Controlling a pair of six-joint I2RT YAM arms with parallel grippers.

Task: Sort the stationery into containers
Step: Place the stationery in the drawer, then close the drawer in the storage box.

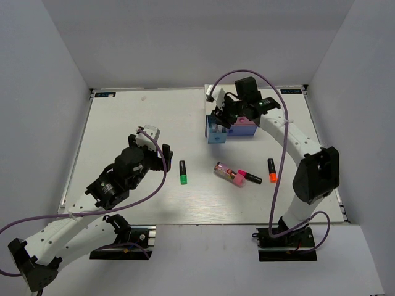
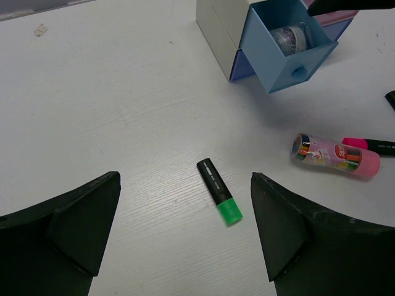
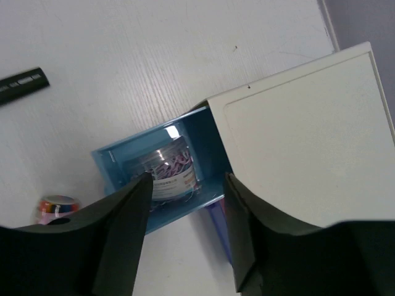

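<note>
The white cabinet stands at the back right with its light blue drawer pulled out. A clear tub of small lavender-pink things lies in the drawer, which also shows in the left wrist view. My right gripper is open just above the drawer, empty. A green-capped marker, a pink-and-clear tube, a pink-capped marker and an orange-capped marker lie on the table. My left gripper is open and empty, hovering near the green marker.
A violet-blue drawer front sits shut below the open one. The right arm's base and the left arm's base are at the table's near edge. Grey walls close in the white table.
</note>
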